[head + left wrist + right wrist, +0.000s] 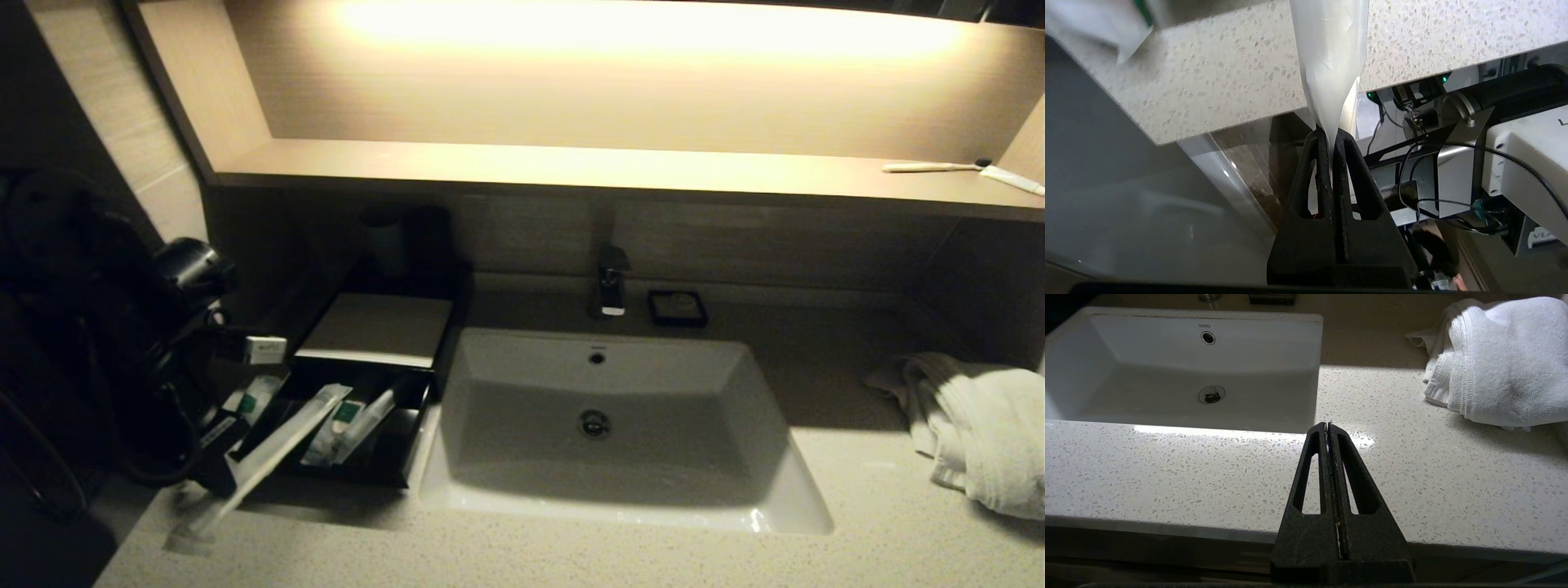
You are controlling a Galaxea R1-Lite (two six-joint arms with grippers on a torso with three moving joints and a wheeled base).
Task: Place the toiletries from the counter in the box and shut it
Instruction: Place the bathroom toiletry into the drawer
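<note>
Speckled counter [1167, 469], sink [1180, 367] marked TOTO

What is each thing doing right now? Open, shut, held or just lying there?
Box: drawer pulled open, sachets inside.
Wrapped toothbrush: pinched at one end, slanting over the drawer edge.
Left tool: shut on the toothbrush wrapper.
Right tool: shut, empty, above the counter.
Towel: crumpled.
</note>
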